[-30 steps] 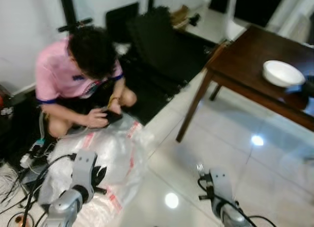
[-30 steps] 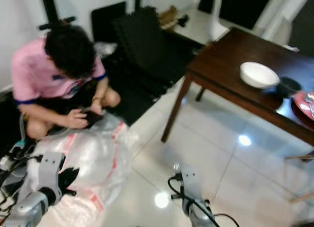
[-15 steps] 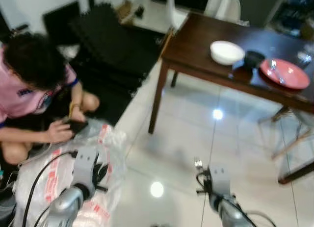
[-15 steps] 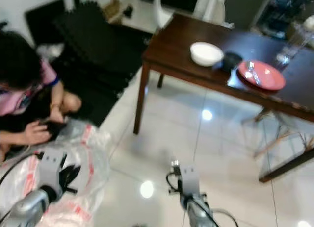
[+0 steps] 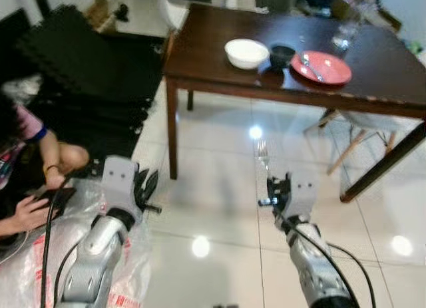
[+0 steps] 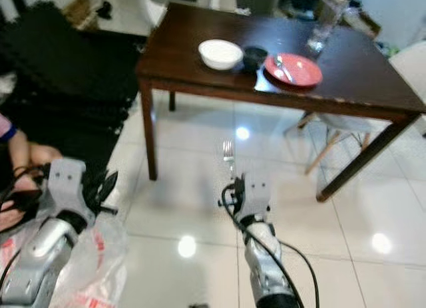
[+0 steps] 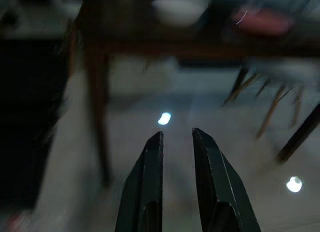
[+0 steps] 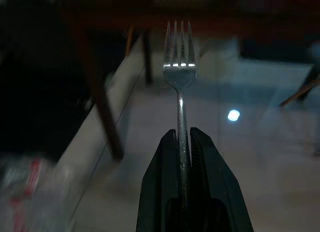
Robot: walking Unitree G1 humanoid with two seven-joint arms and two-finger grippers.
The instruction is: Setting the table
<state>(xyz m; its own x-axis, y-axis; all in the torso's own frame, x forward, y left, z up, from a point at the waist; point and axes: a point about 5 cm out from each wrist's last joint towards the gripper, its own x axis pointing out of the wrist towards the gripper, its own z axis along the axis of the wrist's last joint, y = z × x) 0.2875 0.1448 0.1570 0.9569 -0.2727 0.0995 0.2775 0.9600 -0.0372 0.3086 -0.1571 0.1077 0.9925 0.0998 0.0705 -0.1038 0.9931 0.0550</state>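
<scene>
Our right gripper (image 8: 182, 142) clamps a silver metal fork (image 8: 179, 71) tines-forward, left gripper (image 7: 177, 142) narrowly parted, dark wooden table (image 5: 399, 75) ahead, seemingly a spoon on its red plate (image 5: 321, 67)

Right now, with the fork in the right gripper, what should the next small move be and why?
Probably step forward toward the dark wooden table. The right gripper is shut on the fork, held over the floor, and the red plate lies out of reach.

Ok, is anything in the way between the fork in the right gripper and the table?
Nothing visible blocks it. The right gripper holds the fork about level over bare floor tiles, and the table stands ahead with only open floor between. The plate and white bowl sit near its front edge.
</scene>
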